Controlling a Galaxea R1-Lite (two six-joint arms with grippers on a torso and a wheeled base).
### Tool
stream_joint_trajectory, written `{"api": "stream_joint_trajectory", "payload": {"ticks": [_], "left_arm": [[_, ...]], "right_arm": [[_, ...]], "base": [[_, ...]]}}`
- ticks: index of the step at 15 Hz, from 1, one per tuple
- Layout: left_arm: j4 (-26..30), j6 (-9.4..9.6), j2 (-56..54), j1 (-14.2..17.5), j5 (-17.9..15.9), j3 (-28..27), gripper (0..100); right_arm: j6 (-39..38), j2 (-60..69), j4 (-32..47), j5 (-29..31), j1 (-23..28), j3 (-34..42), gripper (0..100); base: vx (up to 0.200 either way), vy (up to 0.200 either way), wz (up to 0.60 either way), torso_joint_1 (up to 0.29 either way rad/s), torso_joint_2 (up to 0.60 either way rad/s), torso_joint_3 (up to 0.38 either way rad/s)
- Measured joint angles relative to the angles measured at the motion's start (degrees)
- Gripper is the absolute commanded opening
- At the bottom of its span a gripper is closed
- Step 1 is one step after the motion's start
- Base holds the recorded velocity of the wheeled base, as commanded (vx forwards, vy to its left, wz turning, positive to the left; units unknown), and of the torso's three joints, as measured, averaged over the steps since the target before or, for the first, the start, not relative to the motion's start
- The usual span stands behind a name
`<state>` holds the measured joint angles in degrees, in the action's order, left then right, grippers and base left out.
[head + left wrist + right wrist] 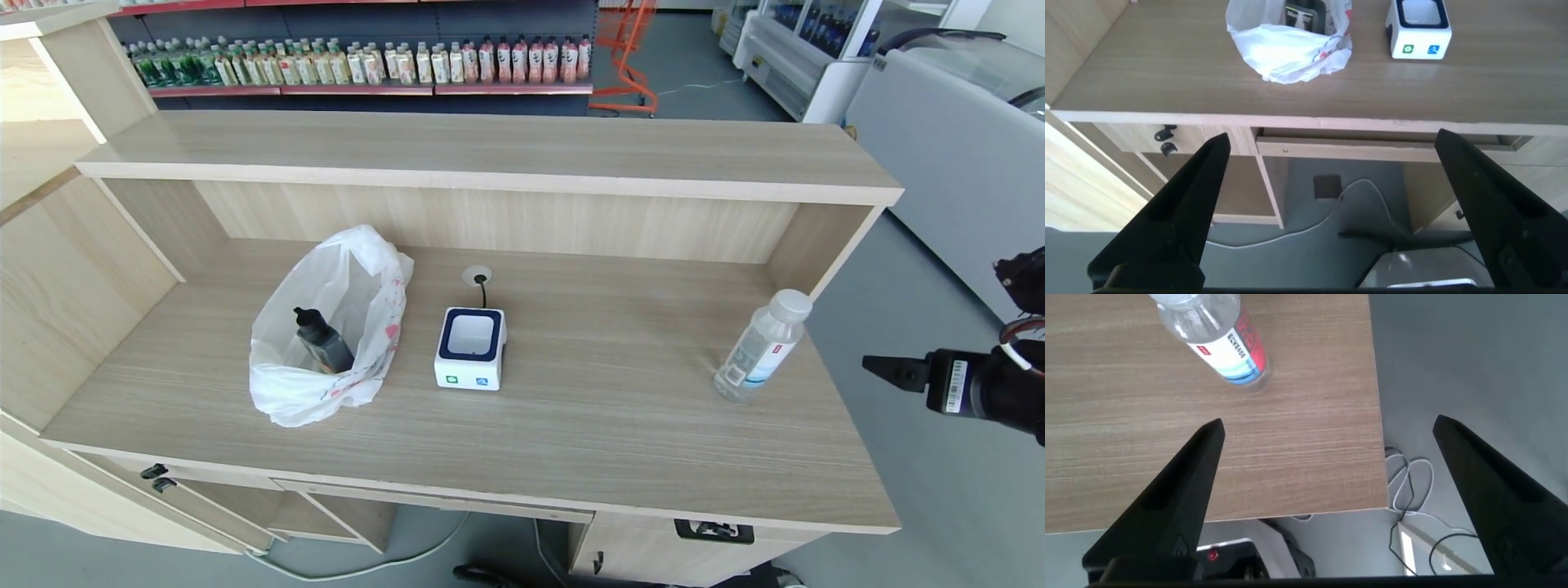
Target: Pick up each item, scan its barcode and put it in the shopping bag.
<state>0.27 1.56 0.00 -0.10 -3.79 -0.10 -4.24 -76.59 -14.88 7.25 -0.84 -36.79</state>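
water bottle [763, 345] stood upright at frame right, near the counter [588, 425] edge | right gripper [886, 369] held at far right, off the counter, fingers spread apart | left gripper [1333, 139] fingers spread apart | shopping bag [326, 335] left of centre, dark bottle [322, 341] held inside | scanner [471, 347] set at centre

No lettering can be read. The clear plastic water bottle [763, 347] carries a white label with red and blue bands and a small barcode patch. The white box scanner [471, 347] shows one green and one blue square icon on its front. The white plastic shopping bag [282, 384] bears red print, too small to read.
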Motion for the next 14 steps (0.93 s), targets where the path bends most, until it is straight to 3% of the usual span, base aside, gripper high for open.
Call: {"api": "stream_joint_trajectory", "payload": {"ticks": [8,14], "left_arm": [[0.0,0.0,0.0,0.0,0.0,0.0,100],[0.0,0.02,0.0,0.0,0.0,0.0,100]], "right_arm": [[0.01,-12.48,-12.92,-0.22,-4.61,0.16,100],[1.13,-18.19,-18.01,-0.3,-5.85,-0.22,100]], "base": [[0.0,0.0,0.0,0.0,0.0,0.0],[0.0,0.0,0.0,0.0,0.0,0.0]]}}
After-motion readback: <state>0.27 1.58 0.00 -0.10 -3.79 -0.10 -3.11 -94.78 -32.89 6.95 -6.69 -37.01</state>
